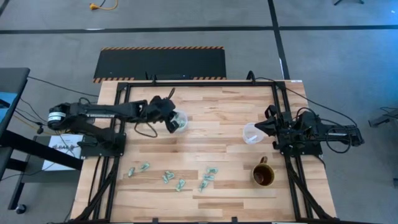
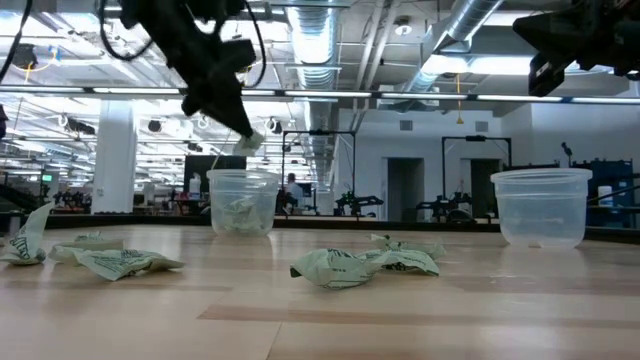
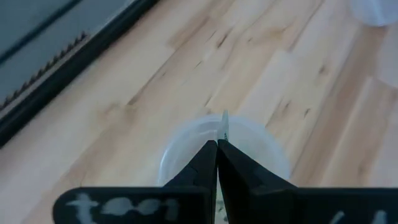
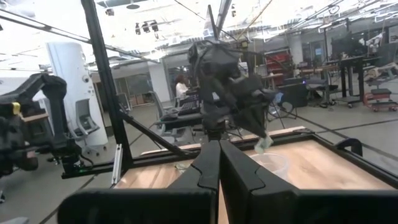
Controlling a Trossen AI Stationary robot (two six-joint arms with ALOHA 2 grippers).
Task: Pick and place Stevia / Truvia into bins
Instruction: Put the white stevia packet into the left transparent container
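Note:
My left gripper point(image 1: 173, 124) hangs over the left bin point(image 2: 242, 202), a clear cup with some sachets inside, and is shut on a green-and-white Stevia sachet point(image 2: 249, 143). In the left wrist view the sachet point(image 3: 224, 126) sticks out past the fingertips above the cup's rim point(image 3: 186, 134). The right bin point(image 1: 252, 132) stands beside my right gripper point(image 1: 258, 128), which is shut, raised, and holds nothing. Several more sachets point(image 1: 177, 177) lie on the wood near the table's near edge. My left gripper pinches the sachet between its two fingertips, with one end point(image 3: 224, 123) showing beyond them. The fingers slant down from the table's left. The sachet is lifted clear and hangs just above the left bin's mouth point(image 2: 242, 176).
A brown mug point(image 1: 263, 175) stands near the right arm's base, toward the table's near edge. Crumpled sachets point(image 2: 365, 265) lie in the foreground of the low view. Black frame rails point(image 1: 199, 83) run along the table's far edge and sides. Bare wood lies between the two bins.

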